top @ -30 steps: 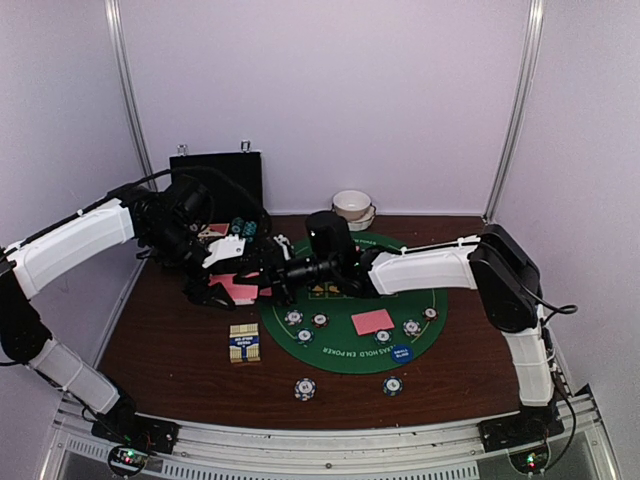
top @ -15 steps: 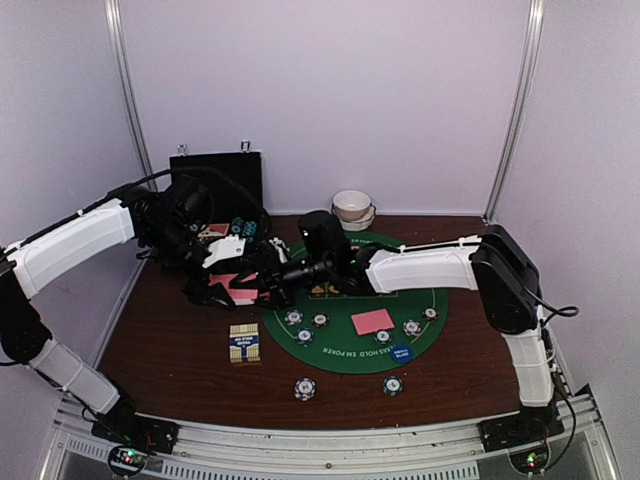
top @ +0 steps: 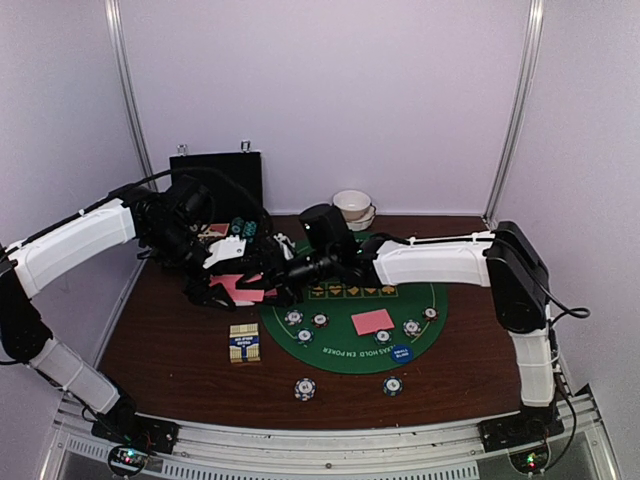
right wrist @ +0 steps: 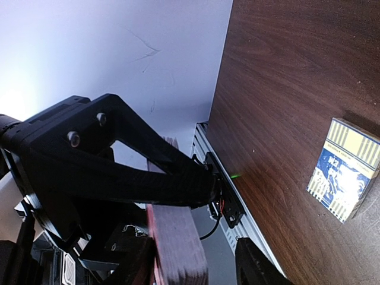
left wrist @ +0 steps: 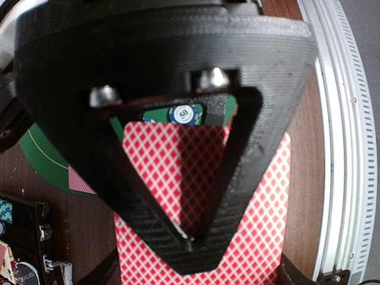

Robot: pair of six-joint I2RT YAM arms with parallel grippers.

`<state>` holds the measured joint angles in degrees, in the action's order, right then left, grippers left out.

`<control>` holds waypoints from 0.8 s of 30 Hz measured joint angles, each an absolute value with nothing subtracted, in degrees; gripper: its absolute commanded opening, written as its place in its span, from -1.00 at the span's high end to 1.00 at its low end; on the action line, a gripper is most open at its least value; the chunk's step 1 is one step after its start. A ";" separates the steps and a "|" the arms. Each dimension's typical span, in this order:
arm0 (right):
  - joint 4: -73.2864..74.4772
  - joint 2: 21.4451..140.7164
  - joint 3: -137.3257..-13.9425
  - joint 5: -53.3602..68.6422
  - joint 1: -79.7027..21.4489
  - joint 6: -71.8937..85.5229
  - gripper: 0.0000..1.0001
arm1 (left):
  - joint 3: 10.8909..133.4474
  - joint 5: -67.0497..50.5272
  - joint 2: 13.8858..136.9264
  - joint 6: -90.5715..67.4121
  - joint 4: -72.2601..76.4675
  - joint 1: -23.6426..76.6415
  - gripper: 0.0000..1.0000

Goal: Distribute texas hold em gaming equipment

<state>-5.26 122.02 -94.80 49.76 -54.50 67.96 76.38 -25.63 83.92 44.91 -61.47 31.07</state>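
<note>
**A:** ok, which hand actually has the cards right now?

**B:** The left hand [top: 214, 282]. Its fingers are clamped together on the deck of pink-backed cards [top: 240, 288], at the left edge of the green mat [top: 345, 345]. In the left wrist view, the deck's long axis runs out along the fingers. That puts its free short end facing right, toward the mat and the other arm.

**A:** and the right one?

**B:** The right hand [top: 283, 275] comes in from the right and meets the deck end-on. Its fingers are apart, with the deck's edge sitting between them in the right wrist view. I can't tell whether the upper finger is already touching the top card. The lower one looks clear of the stack.

**A:** so the next card comes off to the right?

**B:** That's my guess. The deck is just left of the right hand, so a card would slide off along the long axis, out over the mat. One pink card [top: 372, 322] is already lying there, right of centre.
</note>
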 measured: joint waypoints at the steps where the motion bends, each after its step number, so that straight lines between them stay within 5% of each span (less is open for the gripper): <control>1: -4.82 121.78 -94.76 49.65 -54.46 67.59 0.07 | 76.38 -25.67 83.90 44.88 -61.47 31.07 -0.04; 15: 1.04 118.34 -93.36 49.30 -53.87 64.66 0.05 | 76.38 -25.74 83.90 44.88 -61.41 31.07 -0.03; 24: 4.03 115.83 -92.25 49.56 -53.82 64.14 0.24 | 76.38 -25.67 83.90 44.88 -61.39 31.07 -0.01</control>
<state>4.03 115.83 -92.25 49.56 -53.82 64.14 76.38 -25.67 83.90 44.88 -61.39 31.07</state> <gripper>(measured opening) 0.401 0.680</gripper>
